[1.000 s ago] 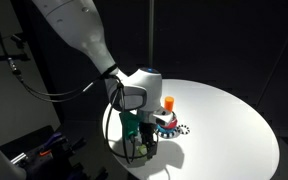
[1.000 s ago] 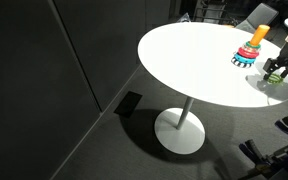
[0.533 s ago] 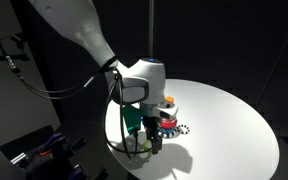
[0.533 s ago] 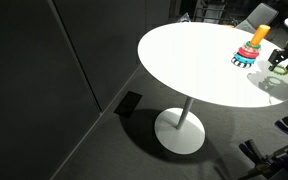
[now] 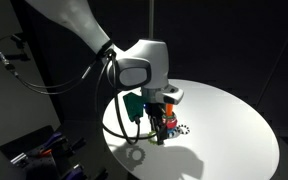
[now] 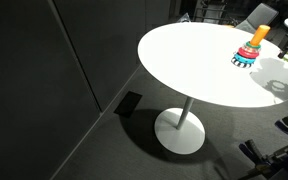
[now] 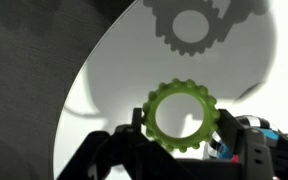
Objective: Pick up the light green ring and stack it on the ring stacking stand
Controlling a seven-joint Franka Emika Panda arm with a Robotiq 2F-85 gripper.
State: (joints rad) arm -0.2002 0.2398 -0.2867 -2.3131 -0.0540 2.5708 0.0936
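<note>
The tool [image 7: 184, 133] is clenching the light green ring [image 7: 182, 115], its two dark fingers [image 7: 130, 138] pressing in from 9 and 3 o'clock on the toothed rim, so the ring is facing the wrist camera flat with its hole open. The ring is hanging clear of the white round surface [image 7: 114, 90] and is casting a gear-shaped shadow [image 7: 189, 28] at 12 o'clock from itself in the wrist view. At about 4 o'clock from the ring, red and blue bits are peeking out just behind the right-hand finger, too cut off to name with certainty. In an exterior view the tool [image 5: 157, 130] is pointing straight down above the near part of the surface [image 5: 229, 125], with the small black-and-white patterned ring [image 5: 181, 128] lying just beside it at 3 o'clock; the green ring itself is showing small there at the fingertips. In an exterior view the ring stacking stand [image 6: 251, 47] is standing upright toward the 2 o'clock side of the surface [image 6: 184, 60], its orange peg rising out of the red and teal rings.
</note>
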